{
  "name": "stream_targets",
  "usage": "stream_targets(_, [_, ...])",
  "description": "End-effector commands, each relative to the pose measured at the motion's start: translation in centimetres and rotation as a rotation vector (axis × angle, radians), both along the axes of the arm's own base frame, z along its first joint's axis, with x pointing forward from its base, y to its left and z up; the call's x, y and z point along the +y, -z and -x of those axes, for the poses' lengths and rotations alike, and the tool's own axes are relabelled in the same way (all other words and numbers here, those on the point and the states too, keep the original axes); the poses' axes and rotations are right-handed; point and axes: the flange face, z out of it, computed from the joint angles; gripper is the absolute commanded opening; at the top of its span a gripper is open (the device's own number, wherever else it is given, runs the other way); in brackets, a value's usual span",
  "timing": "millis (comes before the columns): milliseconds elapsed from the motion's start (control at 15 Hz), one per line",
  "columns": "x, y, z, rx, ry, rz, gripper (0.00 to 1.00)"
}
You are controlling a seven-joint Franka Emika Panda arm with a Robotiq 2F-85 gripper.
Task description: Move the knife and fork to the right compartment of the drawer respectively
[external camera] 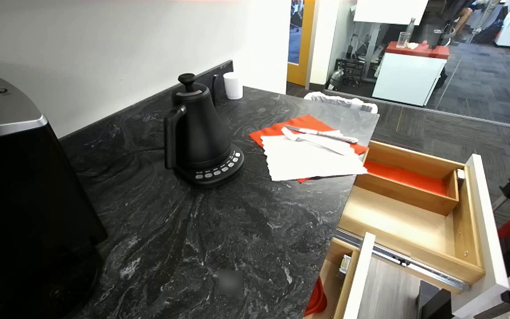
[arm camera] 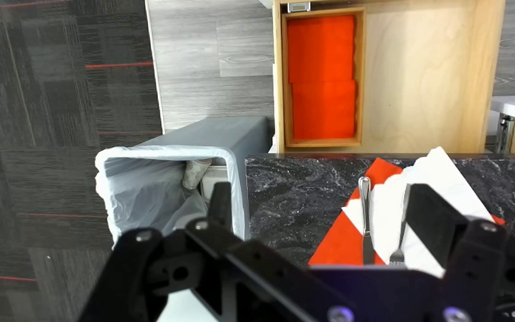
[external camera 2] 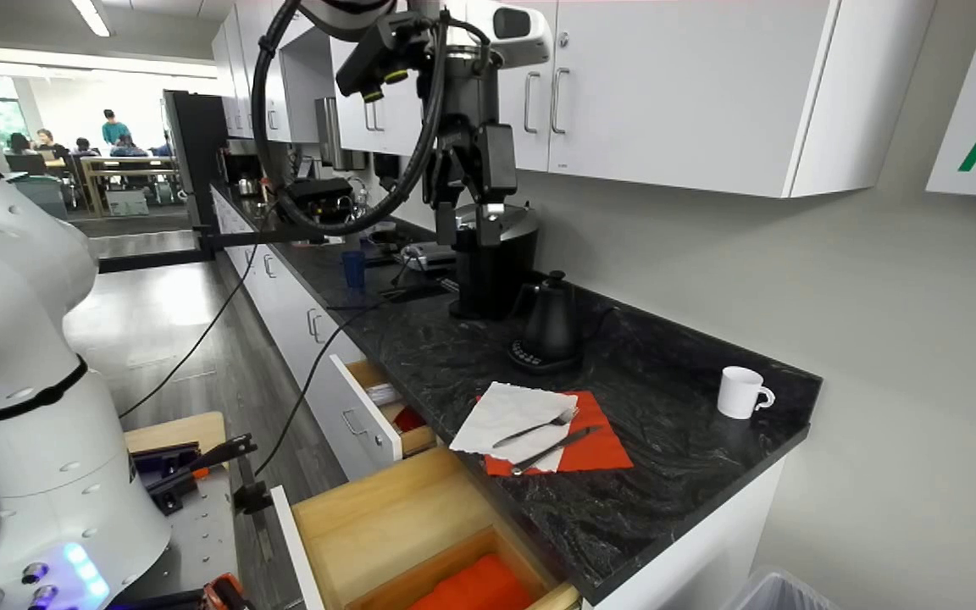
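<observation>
The gripper (external camera 2: pixel 468 225) hangs in the air, well above the counter (external camera: pixel 171 248); its jaws are spread wide from each other; in an exterior view it is at about 11 o'clock from the fork (arm camera: pixel 403 223). The fork and the knife (arm camera: pixel 365 203) lie near each other on the counter, upon two napkins; in the wrist view the handles of both point to about 12 o'clock; the fork is at 3 o'clock from the knife and rests on the white napkin (arm camera: pixel 445 179); the knife lies across the red napkin (arm camera: pixel 340 243) and a border of the white one.

The drawer (arm camera: pixel 427 89) stands pulled out past the counter's edge, at 12 o'clock from the knife in the same view; the red compartment (arm camera: pixel 323 112) takes its 9 o'clock side, thus between 11 and 12 o'clock from the knife; the bin (arm camera: pixel 235 179) is at 9 o'clock.

In an exterior view, the kettle (external camera 2: pixel 549 326) is at 12 o'clock from the fork; the mug (external camera 2: pixel 739 394) is near 3 o'clock; a second drawer (external camera 2: pixel 374 440), partly pulled out, is at 11 o'clock from the drawer.
</observation>
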Motion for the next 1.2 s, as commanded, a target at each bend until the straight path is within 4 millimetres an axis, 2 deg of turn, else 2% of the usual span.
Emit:
stream_targets(0, [0.4,-0.1,-0.6,-0.002,-0.029,0.006,1.0])
stream_targets(133, [0.6,-0.4,-1.9,-0.008,-0.095,0.0,1.0])
stream_targets(267, [1.7,-0.8,-4.1,-0.015,-0.199,0.0,1.0])
stream_targets(467, [4.1,1.0,-9.5,-0.025,-0.351,-0.007,1.0])
stream_targets(667, [6.9,5.1,-13.2,-0.002,-0.463,-0.068,1.0])
stream_targets(867, [7.9,9.2,-14.6,0.048,-0.532,-0.127,1.0])
stream_targets(1133, [6.7,13.0,-14.3,0.071,-0.575,-0.14,1.0])
